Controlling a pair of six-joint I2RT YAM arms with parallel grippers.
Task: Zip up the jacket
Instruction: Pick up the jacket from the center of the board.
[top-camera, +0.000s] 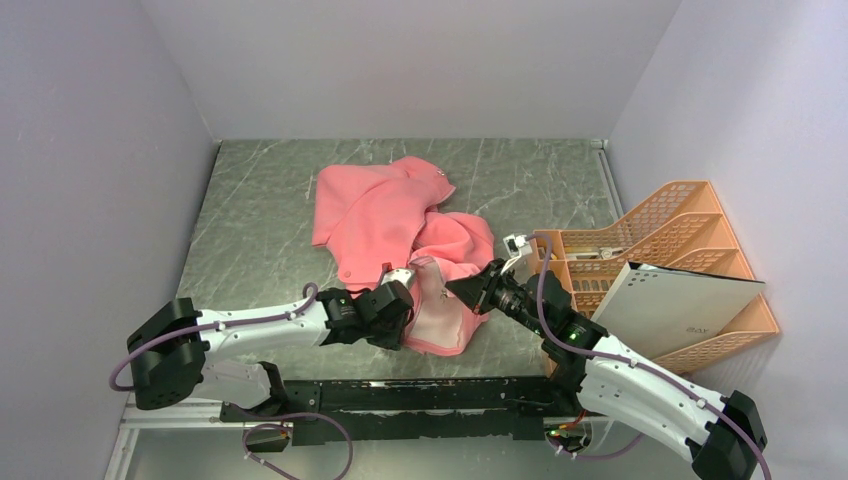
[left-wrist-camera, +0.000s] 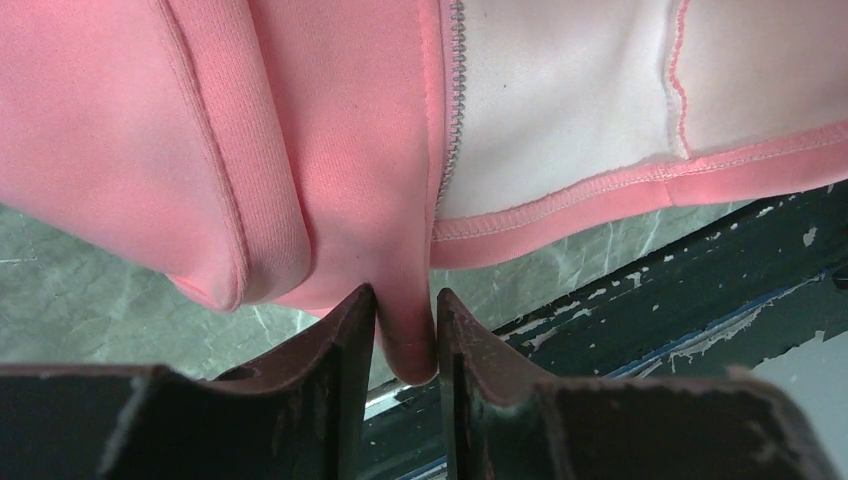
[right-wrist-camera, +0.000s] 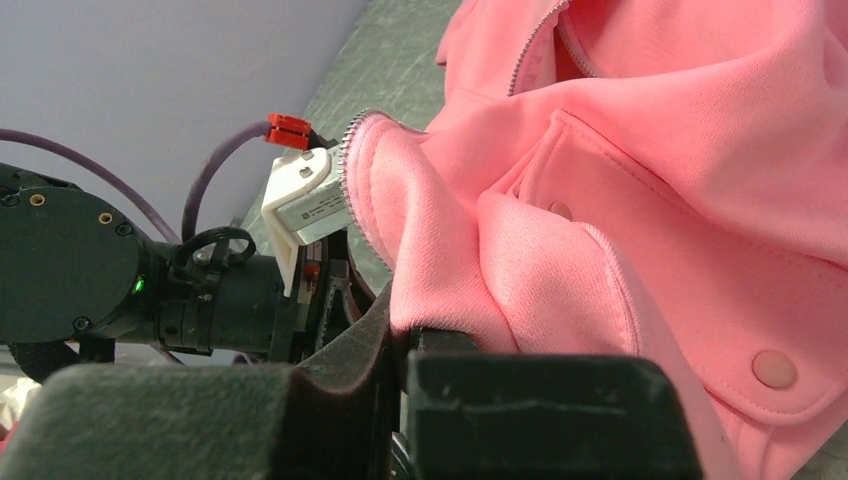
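The salmon-pink jacket (top-camera: 385, 215) lies crumpled on the grey marble table (top-camera: 260, 200), its near hem folded over so the pale lining (top-camera: 440, 315) shows. My left gripper (top-camera: 405, 292) is part open around a fold of the jacket (left-wrist-camera: 406, 330) beside the zipper teeth (left-wrist-camera: 455, 110). My right gripper (top-camera: 462, 290) is shut on the jacket's other front edge (right-wrist-camera: 440, 290), next to the toothed zipper edge (right-wrist-camera: 352, 160). A flap pocket with snap buttons (right-wrist-camera: 775, 368) shows in the right wrist view. The zipper pull is not in view.
An orange plastic file rack (top-camera: 670, 230) stands at the right with a white folder (top-camera: 675, 305) leaning in it. Grey walls close in the table on three sides. A black rail (top-camera: 420, 392) runs along the near edge.
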